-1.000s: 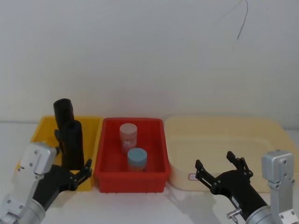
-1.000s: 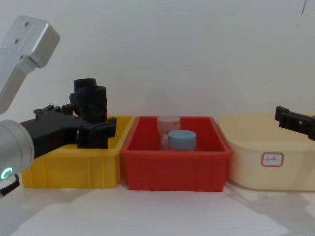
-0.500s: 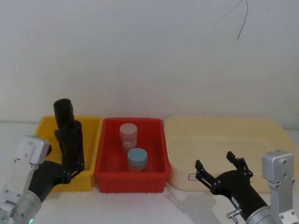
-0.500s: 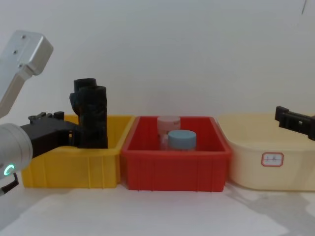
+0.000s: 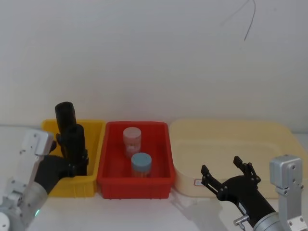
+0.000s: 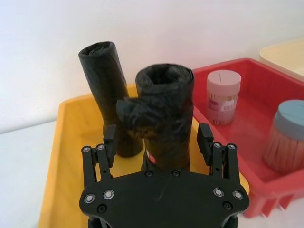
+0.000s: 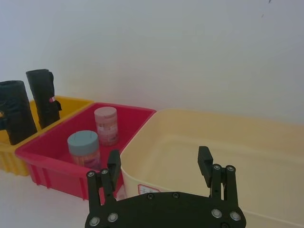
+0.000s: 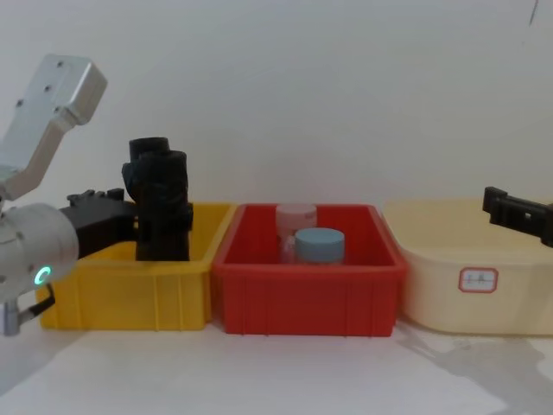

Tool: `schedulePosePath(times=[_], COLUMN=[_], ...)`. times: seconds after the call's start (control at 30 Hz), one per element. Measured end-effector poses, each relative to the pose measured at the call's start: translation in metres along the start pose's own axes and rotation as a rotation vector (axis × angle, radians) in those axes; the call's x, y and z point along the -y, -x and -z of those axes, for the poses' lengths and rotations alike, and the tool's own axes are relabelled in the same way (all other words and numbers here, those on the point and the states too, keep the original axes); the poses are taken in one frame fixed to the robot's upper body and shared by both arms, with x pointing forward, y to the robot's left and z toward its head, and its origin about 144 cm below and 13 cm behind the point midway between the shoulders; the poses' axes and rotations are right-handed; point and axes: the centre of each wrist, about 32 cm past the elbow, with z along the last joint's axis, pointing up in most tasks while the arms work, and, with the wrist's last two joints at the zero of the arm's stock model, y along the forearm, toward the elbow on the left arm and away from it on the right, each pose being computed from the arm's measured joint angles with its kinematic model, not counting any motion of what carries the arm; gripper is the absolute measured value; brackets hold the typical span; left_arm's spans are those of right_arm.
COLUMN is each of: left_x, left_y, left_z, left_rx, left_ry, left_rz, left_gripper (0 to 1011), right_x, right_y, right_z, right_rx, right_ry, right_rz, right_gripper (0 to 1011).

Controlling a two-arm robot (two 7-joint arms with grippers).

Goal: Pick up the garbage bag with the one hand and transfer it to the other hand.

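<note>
the left gripper (image 6: 157, 137) has come up from the front of the yellow bin (image 6: 66, 142) and now sits inside it, closer round the garbage bag (image 6: 166, 118) than a second ago. its two black fingers (image 6: 110, 138) stand one on each side of the bag, spread a little wider than the roll, with a sliver of gap at the sides; it has hold of nothing.

the bag stands upright in the yellow bin, near the wall shared with the red bin (image 6: 266, 185). it is a matte black roll of crinkled plastic film, cylindrical, with a hollow dimple in its round top and a lumpy fold bulging from one side. a second black roll (image 6: 102, 71), slimmer and leaning slightly, stands just behind it.

both bins are smooth moulded plastic. the red one holds a pink-capped jar (image 6: 223, 92) and a blue-lidded clear jar (image 6: 289, 128).

the right gripper (image 7: 159, 159) hangs with fingers wide apart and empty at the front rim of the cream tub (image 7: 228, 142), above the white desk (image 8: 302, 372).
</note>
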Motion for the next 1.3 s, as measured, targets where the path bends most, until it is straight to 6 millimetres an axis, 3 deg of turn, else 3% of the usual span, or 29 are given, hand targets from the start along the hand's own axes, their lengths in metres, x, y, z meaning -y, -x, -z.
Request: schedulePosePath(times=[0.3,0.7,0.87,1.3], left_x=[0.019,0.036,0.038,0.039], left_y=[-0.002,-0.003,-0.004,-0.007], left_z=[-0.005,-0.011,-0.012,-0.022], left_rx=[-0.003,-0.014,-0.020,-0.021], left_ry=[0.016,0.043,0.050,0.081], left_rz=[0.018,0.047,0.052,0.053], left_gripper=[978,684,496,386], right_x=[0.000,0.000,0.000,0.000], right_y=[0.000,0.000,0.000,0.000], right_z=[0.000,0.000,0.000,0.000], right_rx=[0.000,0.000,0.000,0.000], right_ry=[0.000,0.000,0.000,0.000], right_rz=[0.000,0.000,0.000,0.000], right_gripper=[999,999,1000,999])
